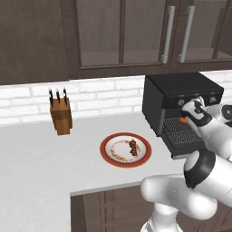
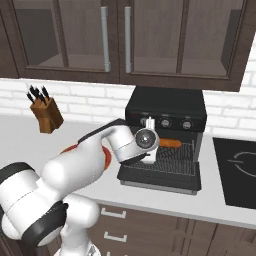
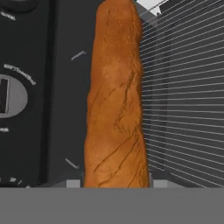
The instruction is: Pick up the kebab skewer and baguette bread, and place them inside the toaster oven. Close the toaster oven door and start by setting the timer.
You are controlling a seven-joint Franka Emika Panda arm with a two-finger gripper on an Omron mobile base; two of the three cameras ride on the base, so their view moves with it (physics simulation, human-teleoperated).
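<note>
White counter (image 1: 41,158) carries the plate (image 1: 108,156) with the kebab skewer (image 1: 133,147). At 3 o'clock from it, the gripper (image 2: 149,150) is clamped on the baguette bread (image 3: 116,100) at the open toaster oven (image 1: 181,86), over its wire rack (image 3: 183,96).

The baguette (image 3: 116,100) was golden-brown with darker crack lines. The oven (image 1: 181,102) was black, its rack (image 3: 183,87) thin pale wires on dark. The plate (image 1: 125,150) had a red rim and white centre; the skewer (image 1: 133,147) was dark red-brown. The knife block (image 1: 61,117) was brown wood, the counter (image 1: 41,158) pale grey, the wall tiles (image 1: 104,97) white brick.
</note>
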